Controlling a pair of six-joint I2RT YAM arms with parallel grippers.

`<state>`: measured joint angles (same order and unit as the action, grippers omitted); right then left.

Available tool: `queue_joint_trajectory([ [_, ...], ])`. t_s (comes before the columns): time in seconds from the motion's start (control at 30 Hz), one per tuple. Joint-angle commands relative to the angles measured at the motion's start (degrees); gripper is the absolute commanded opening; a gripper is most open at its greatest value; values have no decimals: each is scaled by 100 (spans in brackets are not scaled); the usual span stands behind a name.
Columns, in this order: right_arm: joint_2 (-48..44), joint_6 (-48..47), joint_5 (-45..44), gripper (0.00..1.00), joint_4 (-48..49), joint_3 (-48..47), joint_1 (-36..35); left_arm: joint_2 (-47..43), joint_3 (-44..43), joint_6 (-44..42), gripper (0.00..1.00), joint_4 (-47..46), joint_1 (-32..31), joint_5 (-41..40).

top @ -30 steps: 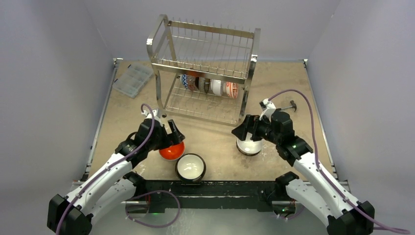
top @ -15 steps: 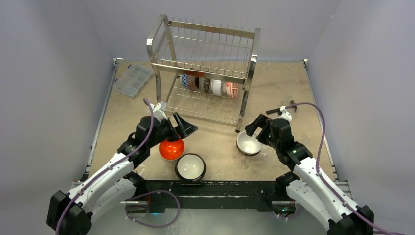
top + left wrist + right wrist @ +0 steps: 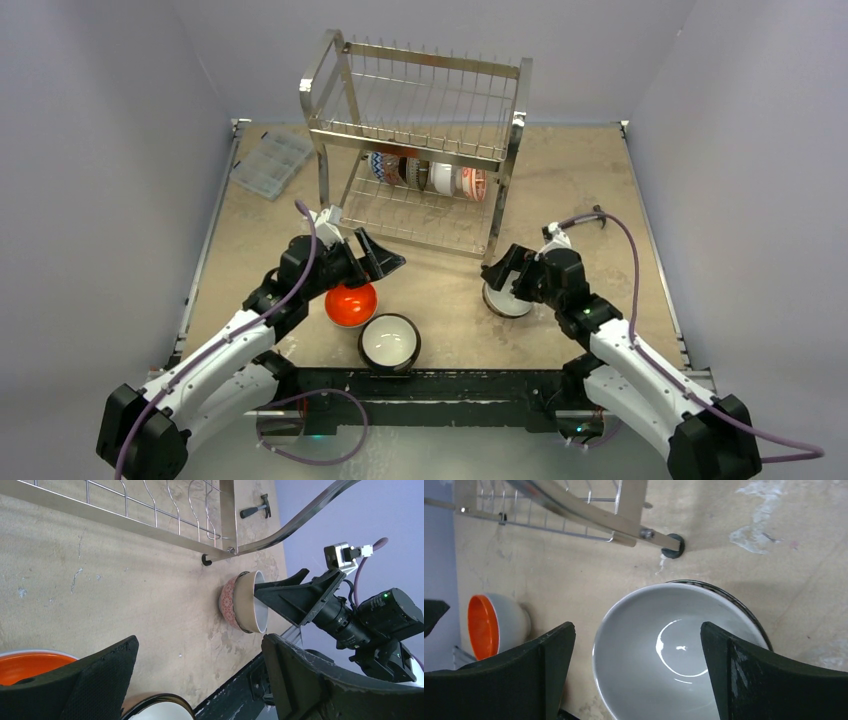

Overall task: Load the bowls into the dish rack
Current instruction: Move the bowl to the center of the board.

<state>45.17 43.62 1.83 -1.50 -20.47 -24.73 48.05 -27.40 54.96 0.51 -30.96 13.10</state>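
Note:
The dish rack (image 3: 420, 150) stands at the back with several bowls (image 3: 425, 176) on edge in its lower tier. An orange bowl (image 3: 350, 304) and a dark-rimmed white bowl (image 3: 389, 342) sit near the front. My left gripper (image 3: 372, 262) hangs open just above and right of the orange bowl (image 3: 30, 665), holding nothing. A white bowl stacked inside a pink patterned bowl (image 3: 245, 607) rests by the rack's right leg. My right gripper (image 3: 638, 630) is open over this bowl (image 3: 674, 655), one finger outside its rim and one over its inside.
A clear plastic compartment box (image 3: 270, 162) lies at the back left. A small hammer (image 3: 255, 510) lies right of the rack. The rack's foot (image 3: 672, 546) is close behind the white bowl. The table's black front edge (image 3: 450, 385) runs just below the bowls.
My left gripper rose off the orange bowl and swung right, then held still. My right gripper drew back to the right, then came forward again over the white bowl's rim.

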Motion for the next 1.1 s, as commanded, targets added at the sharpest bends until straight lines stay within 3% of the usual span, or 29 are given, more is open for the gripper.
queue_joint_trajectory([
  [0.0,310,-1002,968,97,803,-21,-10,39,-160,0,93,-148,-24,12],
  [0.23,1457,-1386,2678,97,1506,-143,-22,135,-145,21,92,-242,-24,71],
  [0.63,1670,-706,3735,96,2600,-63,-480,392,-152,77,92,-549,-62,232],
  [0.9,1750,-110,3745,97,3446,-188,-1341,766,-217,112,92,-837,-140,389],
  [1.07,1231,-503,3009,98,2562,-601,-1341,1063,-272,100,89,-883,-270,444],
])
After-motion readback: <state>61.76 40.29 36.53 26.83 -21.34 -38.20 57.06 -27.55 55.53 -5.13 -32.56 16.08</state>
